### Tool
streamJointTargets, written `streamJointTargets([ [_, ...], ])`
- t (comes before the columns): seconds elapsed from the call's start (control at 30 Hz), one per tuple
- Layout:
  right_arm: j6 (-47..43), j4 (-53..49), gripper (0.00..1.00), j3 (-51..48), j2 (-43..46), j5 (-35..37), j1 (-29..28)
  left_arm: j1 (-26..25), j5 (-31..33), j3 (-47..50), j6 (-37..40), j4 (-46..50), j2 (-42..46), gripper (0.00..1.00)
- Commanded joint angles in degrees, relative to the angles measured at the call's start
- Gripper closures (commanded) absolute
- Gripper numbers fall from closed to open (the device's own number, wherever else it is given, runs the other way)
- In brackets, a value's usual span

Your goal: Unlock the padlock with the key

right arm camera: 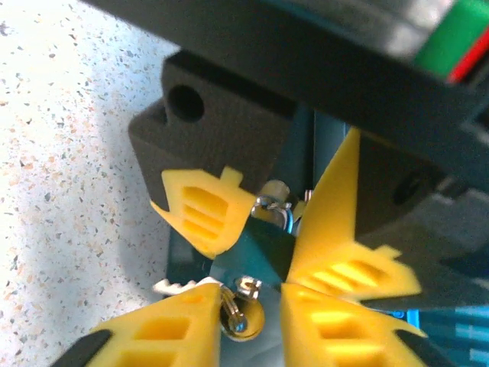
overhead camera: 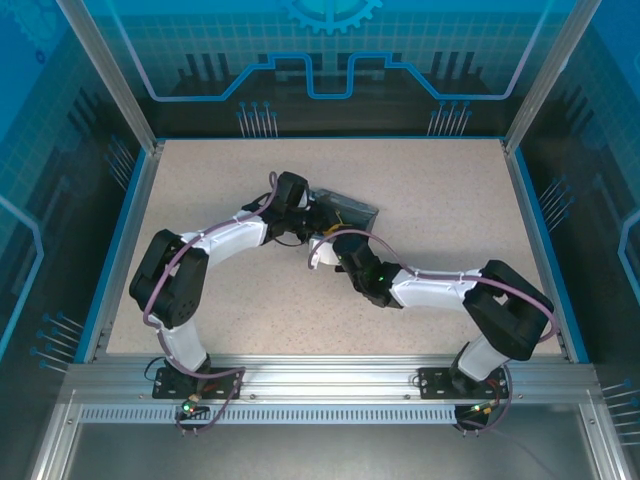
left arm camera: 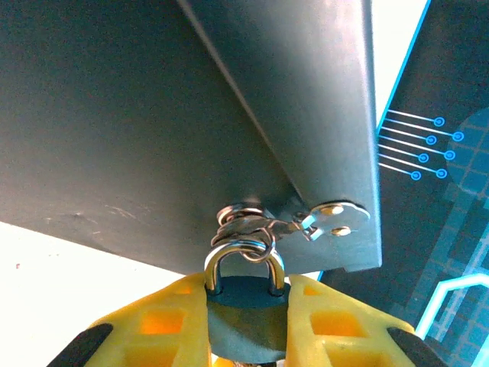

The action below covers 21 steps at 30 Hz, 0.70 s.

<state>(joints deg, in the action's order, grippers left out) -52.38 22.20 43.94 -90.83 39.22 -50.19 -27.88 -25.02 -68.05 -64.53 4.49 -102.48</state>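
My left gripper (left arm camera: 246, 294) is shut on the blue-teal padlock (left arm camera: 244, 321), its yellow fingers (left arm camera: 164, 325) pressing both sides of the body. The silvery shackle (left arm camera: 244, 256) hangs in the hasp (left arm camera: 336, 218) of the dark tin (left arm camera: 191, 115). From below, the padlock (right arm camera: 263, 248) shows between the left arm's fingers (right arm camera: 202, 210). The key (right arm camera: 244, 313) stands at its underside, between the fingers of my right gripper (right arm camera: 250, 294). One right finger (right arm camera: 164, 332) touches the key's head; a thin gap shows on the other side. Both grippers, left (overhead camera: 315, 218) and right (overhead camera: 337, 245), meet mid-table.
The tin (overhead camera: 352, 208) sits tilted at the middle of the speckled table (overhead camera: 450, 200). Metal posts and blue walls ring the table. The two arms reach in from the near edge and cross close together.
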Motion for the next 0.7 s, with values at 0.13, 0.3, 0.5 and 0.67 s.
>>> streamJointTargets([
  [0.13,5.7,-1.2,0.92,0.9,1.6,-3.3,2.6,-0.2,-2.0,0.3,-0.1,-0.7,0.8,1.00],
  [0.3,15.1,-6.4,0.97,0.6,4.8,-9.5,4.6,-0.2,-1.5,0.8,-0.5,-1.6,1.1,1.00],
  [0.5,24.5,-11.7,0.98,0.2,5.7,-16.0,6.0,-0.3,-1.1,1.6,-1.3,-3.2,1.2,1.00],
  [0.67,28.6,-13.2,0.88,-0.1,5.6,-18.5,6.4,-0.5,-0.8,1.9,-1.3,-3.8,1.1,1.00],
])
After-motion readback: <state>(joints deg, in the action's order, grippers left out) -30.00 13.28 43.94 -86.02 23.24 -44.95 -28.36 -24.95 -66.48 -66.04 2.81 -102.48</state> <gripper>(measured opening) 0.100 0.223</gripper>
